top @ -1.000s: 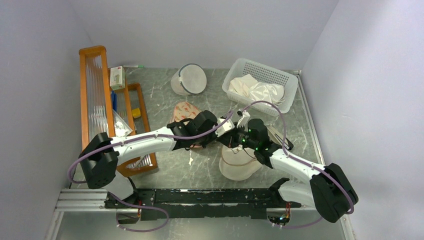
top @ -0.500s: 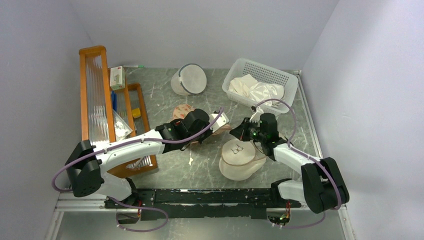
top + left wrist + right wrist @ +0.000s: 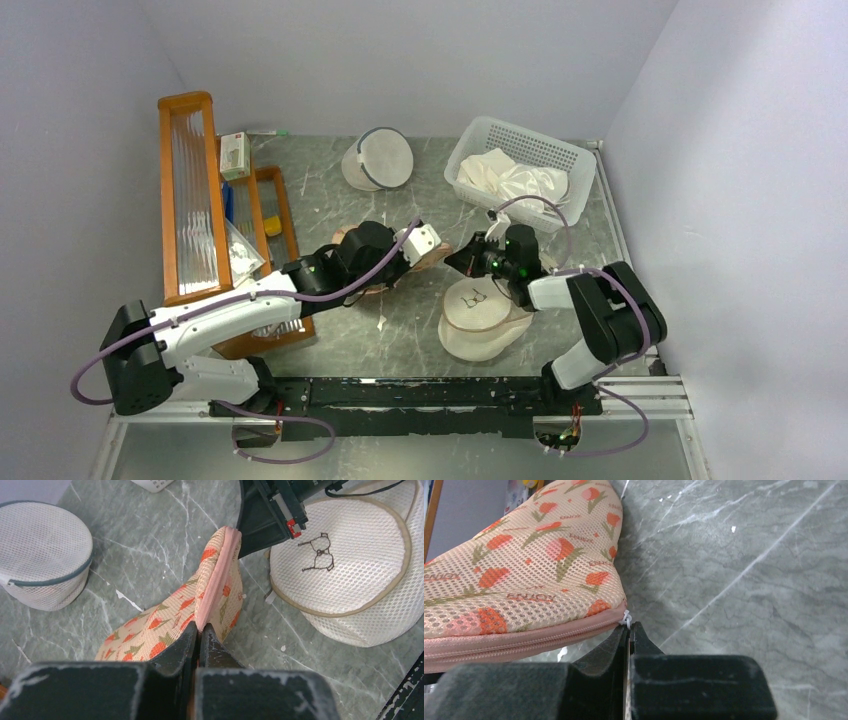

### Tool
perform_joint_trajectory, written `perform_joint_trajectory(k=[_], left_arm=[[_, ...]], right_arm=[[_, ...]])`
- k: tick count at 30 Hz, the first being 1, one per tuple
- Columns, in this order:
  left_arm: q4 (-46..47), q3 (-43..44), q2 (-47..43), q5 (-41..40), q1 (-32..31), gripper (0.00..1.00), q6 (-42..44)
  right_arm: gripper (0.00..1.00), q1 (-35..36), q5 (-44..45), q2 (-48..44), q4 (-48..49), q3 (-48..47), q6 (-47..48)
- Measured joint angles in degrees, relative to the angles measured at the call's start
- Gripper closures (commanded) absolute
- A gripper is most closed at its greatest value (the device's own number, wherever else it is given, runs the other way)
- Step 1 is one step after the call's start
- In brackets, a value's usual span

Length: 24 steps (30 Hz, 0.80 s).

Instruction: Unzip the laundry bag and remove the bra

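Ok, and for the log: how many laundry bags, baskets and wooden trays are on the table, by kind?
Laundry bags: 3 (peach bag, cream round bag, white domed bag)
Baskets: 1 (white basket)
Wooden trays: 2 (long tray, short tray)
Total: 6

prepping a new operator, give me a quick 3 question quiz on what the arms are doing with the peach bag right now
1. True or false: the zip along the peach bag stands wide open.
2. What does the right gripper pinch? A) the white zip pull B) the basket rim C) the round cream pouch
3. Which part of the bag is the left gripper shut on?
Key: 1 false, the stretch seen from the right wrist is closed. 2 A. 3 its pink edge trim.
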<state>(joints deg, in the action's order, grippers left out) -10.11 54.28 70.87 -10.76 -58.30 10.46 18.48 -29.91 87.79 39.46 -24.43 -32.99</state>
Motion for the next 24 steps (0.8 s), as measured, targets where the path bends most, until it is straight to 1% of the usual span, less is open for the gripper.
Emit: perform_joint_trajectory(k=[2,3,4,6,8,10,13,14,15,16,17,18,19,20,24], left_arm=[[-0.02,0.02,0.87,0.11,0.09,0.93,0.00],[0.00,0.04,1.49,0.15,0.09,0.91,0.00],[-0.02,0.07,2.16,0.31,0.09,0.84,0.00],[-0.07,0.48,3.89,0.42,0.09,0.65,-0.02],[-0.15,1.18,5.66,0.46,0.09,0.53,0.02],[-0.46,2.12,7.32,0.50,0.09,0.44,-0.04],[-0.50,2.45,7.78,0.87,0.09,0.38,-0.11],[-0.46,2.45,7.63,1.03,0.09,0.37,-0.11],[-0.44,2.45,7.41,1.16,0.09,0.35,-0.17],[-0.44,2.45,7.06,1.40,0.09,0.33,-0.22],[-0.31,2.45,6.62,1.57,0.09,0.26,-0.20],[-0.26,2.45,6.12,1.70,0.09,0.19,-0.20],[-0.11,2.45,5.51,1.95,0.09,0.05,-0.24],[0.09,2.45,4.92,2.08,0.11,0.01,-0.31],[0.92,2.27,2.16,2.36,0.37,0.00,-0.59]], right_arm=[[1.00,0.52,0.55,2.64,2.93,0.00,-0.74],[1.00,0.63,0.85,3.82,4.13,0.00,-1.11],[1.00,0.68,1.11,4.48,4.68,0.00,-1.42],[0.94,0.66,2.23,4.92,4.76,0.02,-1.75],[0.82,0.63,4.17,3.43,2.78,0.09,-1.46],[0.68,0.55,6.03,0.63,-0.48,0.22,-0.70],[0.37,0.33,9.62,-5.84,-7.50,0.22,1.60],[0.30,0.31,10.38,-7.56,-9.42,0.28,2.23],[0.26,0.22,11.50,-9.81,-11.76,0.42,2.93],[0.25,0.13,12.11,-12.17,-13.92,0.83,3.58],[0.23,0.04,12.44,-14.08,-15.52,1.29,3.89],[0.22,-0.02,12.46,-15.37,-16.76,1.60,4.13],[0.20,-0.04,12.50,-16.70,-18.45,1.81,4.09],[0.19,-0.04,12.50,-17.66,-19.85,1.97,3.82],[0.19,-0.04,11.61,-19.69,-24.39,2.69,1.90]])
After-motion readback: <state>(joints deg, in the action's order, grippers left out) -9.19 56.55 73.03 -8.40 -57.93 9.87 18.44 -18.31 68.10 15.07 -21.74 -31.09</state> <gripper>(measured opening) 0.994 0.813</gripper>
